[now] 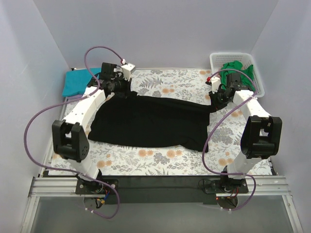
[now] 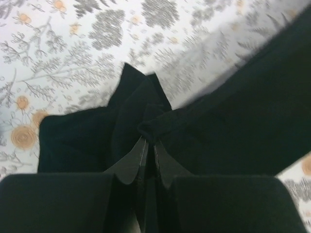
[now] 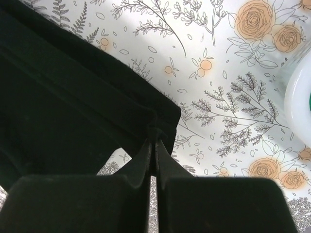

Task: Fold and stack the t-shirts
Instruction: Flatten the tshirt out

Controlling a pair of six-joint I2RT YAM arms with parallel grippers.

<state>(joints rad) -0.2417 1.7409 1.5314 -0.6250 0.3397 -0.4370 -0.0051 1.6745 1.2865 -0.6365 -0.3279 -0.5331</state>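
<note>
A large black t-shirt [image 1: 150,121] lies spread across the floral table cover. My left gripper [image 1: 120,89] is shut on its far left corner, and the wrist view shows the cloth [image 2: 146,111] bunched at the fingertips. My right gripper [image 1: 215,99] is shut on its far right corner, where the wrist view shows a pinched fold [image 3: 97,107]. A teal t-shirt [image 1: 77,81] lies folded at the far left. Green t-shirts [image 1: 236,67] sit in the basket. A bit of lavender cloth is in view.
A white lattice basket [image 1: 256,77] stands at the far right corner; its rim shows in the right wrist view [image 3: 299,104]. White walls close in the table on three sides. Purple cables loop beside each arm.
</note>
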